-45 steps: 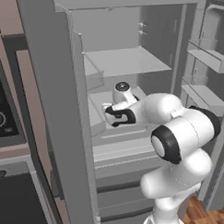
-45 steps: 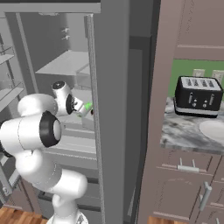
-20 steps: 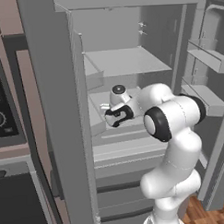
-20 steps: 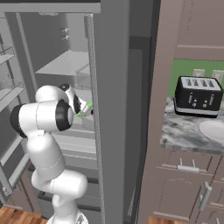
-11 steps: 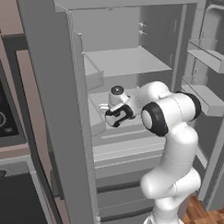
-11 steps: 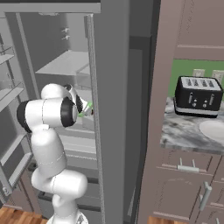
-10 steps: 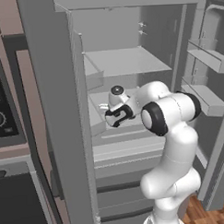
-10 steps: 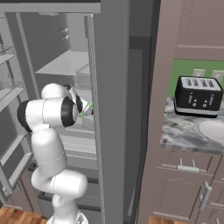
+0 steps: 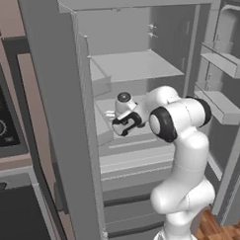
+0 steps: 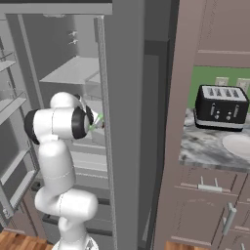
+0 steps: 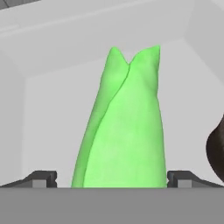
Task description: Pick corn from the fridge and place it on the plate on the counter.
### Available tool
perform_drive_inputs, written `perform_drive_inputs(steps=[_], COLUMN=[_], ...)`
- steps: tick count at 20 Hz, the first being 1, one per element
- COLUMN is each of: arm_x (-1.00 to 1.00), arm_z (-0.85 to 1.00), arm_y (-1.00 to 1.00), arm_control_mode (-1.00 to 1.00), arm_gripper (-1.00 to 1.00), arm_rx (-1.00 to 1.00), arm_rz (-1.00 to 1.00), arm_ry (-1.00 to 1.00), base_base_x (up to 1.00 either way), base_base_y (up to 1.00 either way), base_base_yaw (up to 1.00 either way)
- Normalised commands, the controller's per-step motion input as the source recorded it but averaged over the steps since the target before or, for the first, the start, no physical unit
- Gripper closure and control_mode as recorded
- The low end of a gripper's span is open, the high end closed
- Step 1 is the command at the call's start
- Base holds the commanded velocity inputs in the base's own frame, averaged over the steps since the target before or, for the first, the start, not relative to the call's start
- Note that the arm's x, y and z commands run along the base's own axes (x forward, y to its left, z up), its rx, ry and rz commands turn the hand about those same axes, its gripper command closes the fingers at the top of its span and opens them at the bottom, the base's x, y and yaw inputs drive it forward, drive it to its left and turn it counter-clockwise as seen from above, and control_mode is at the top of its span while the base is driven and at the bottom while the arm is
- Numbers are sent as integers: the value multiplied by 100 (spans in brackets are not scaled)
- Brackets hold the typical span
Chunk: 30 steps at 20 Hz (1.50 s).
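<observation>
My arm reaches into the open fridge (image 9: 139,66), hand at the middle shelf level. My gripper (image 11: 111,183) sits right at the corn (image 11: 124,127): in the hand view the green cob rises between my two fingertips (image 11: 41,178), one tip on each side of its base. Tips look close against it, but the contact itself is cut off at the bottom edge, so I cannot tell whether I'm clamped on it or just straddling it.

From the right base view a sliver of the corn (image 10: 97,120) shows just past my wrist, beside the fridge's front wall. In the left base view my gripper (image 9: 126,124) is over the shelf, corn hidden behind it.

A dark brown rounded item (image 11: 216,151) sits at the right edge of the hand view, near the corn, apart from it.

The plate (image 10: 238,144) lies on the counter (image 10: 205,149), just beside the black toaster (image 10: 222,108), well apart from the fridge.
</observation>
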Motion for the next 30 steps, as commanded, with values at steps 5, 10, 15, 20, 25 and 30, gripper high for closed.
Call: perform_drive_inputs(steps=[5, 10, 15, 20, 25, 30], arm_x=[9, 0, 0, -23, -75, -92], arm_z=[-23, -36, -5, -1, 3, 17], arm_y=[3, 0, 0, 0, -4, -18], arm_control_mode=[-100, -100, -100, -100, -100, -100], arm_gripper=[100, 100, 100, 100, 100, 100], arm_rx=[0, 0, 0, 0, 0, 0], arm_rz=[0, 0, 0, 0, 1, 0], arm_ry=[0, 0, 1, -1, -2, 0], base_base_x=[0, 0, 0, 0, 0, 0], base_base_y=[0, 0, 0, 0, 0, 0], base_base_yaw=[0, 0, 0, 0, 0, 0])
